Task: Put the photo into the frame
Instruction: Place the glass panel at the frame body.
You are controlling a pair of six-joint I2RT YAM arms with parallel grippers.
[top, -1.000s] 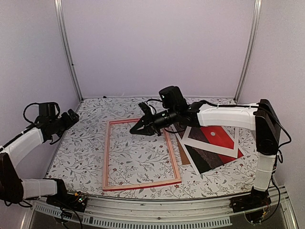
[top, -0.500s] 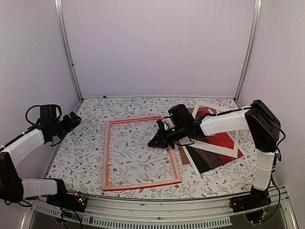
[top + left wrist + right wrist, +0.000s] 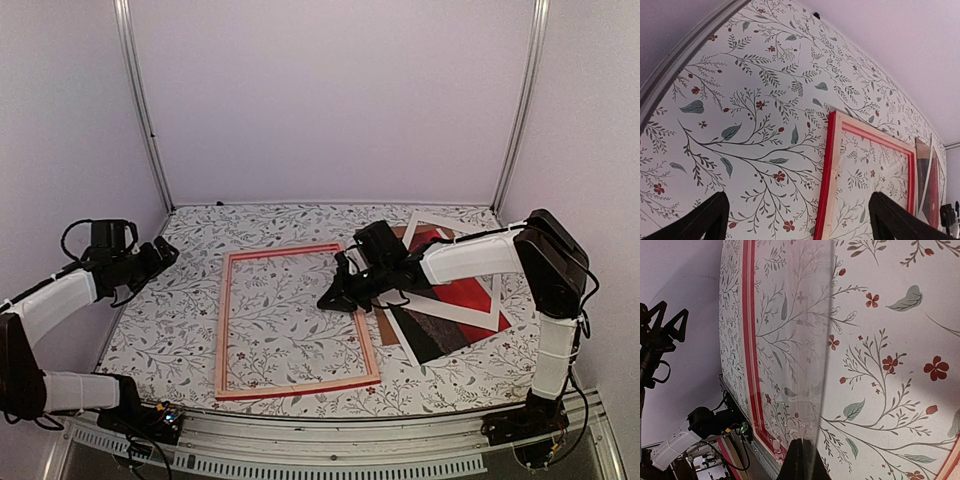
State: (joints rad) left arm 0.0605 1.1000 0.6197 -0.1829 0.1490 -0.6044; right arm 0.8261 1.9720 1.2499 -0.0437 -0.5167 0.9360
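Observation:
The frame [image 3: 225, 330] lies flat in the middle of the table, pale wood side up; it also shows in the left wrist view [image 3: 831, 165] and the right wrist view [image 3: 748, 315]. The photo [image 3: 462, 290], red and dark brown, lies at the right, partly under a white mat [image 3: 428, 222]. My right gripper [image 3: 335, 297] is low over the frame's right rail. In the right wrist view the right gripper [image 3: 805, 457] is shut on the edge of a clear sheet [image 3: 795, 340] that reaches over the frame's opening. My left gripper [image 3: 165, 250] is open and empty, left of the frame.
A brown backing board [image 3: 385, 325] pokes out from under the photo, next to the frame's right rail. The flowered table cloth [image 3: 190, 230] covers the whole table. Metal posts and pale walls close in the back and sides.
My right gripper has moved right and toward the near side, from inside the frame's top to its right rail, and lower. My left gripper has shifted a little to the right.

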